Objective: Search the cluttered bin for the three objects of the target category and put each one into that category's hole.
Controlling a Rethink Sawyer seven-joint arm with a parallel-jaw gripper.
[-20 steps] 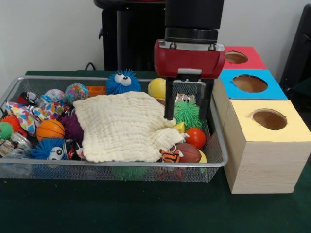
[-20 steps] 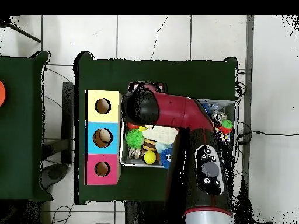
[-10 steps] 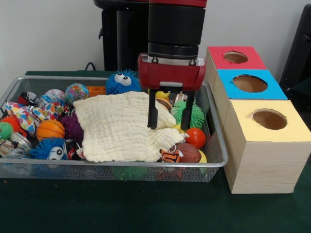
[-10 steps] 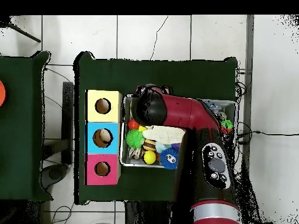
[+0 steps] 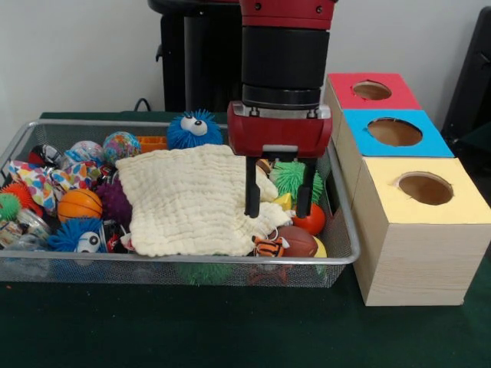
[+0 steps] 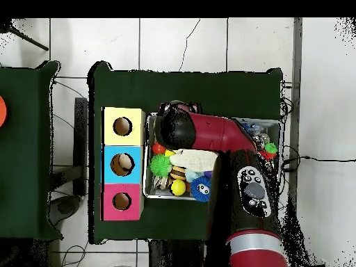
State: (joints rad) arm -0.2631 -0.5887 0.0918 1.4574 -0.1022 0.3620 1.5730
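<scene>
My gripper (image 5: pixel 278 205) hangs open over the right end of the wire bin (image 5: pixel 153 259). Its two black fingers (image 5: pixel 252 188) straddle the rumpled right edge of a cream cloth (image 5: pixel 192 201) and a small yellow toy (image 5: pixel 284 202). An orange-red ball (image 5: pixel 313 219) sits just right of the fingers, with a green spiky ball (image 5: pixel 293 176) behind them. A brown football (image 5: pixel 296 241) and a tiger-striped toy (image 5: pixel 268 247) lie in front. In the overhead view the arm (image 6: pixel 208 135) hides the gripper; the cloth (image 6: pixel 196 160) and green spiky ball (image 6: pixel 160 165) show beside it.
Three boxes with round holes stand beside the bin: red (image 5: pixel 374 90), blue (image 5: pixel 395 132), yellow (image 5: pixel 424 188). A blue fuzzy ball with eyes (image 5: pixel 194 129), a basketball (image 5: pixel 79 204), a purple spiky ball (image 5: pixel 115 201) and several other toys crowd around the cloth.
The gripper swung left from the bin's right wall, then came forward, slightly right and lower, its open fingers now at the cloth's right edge.
</scene>
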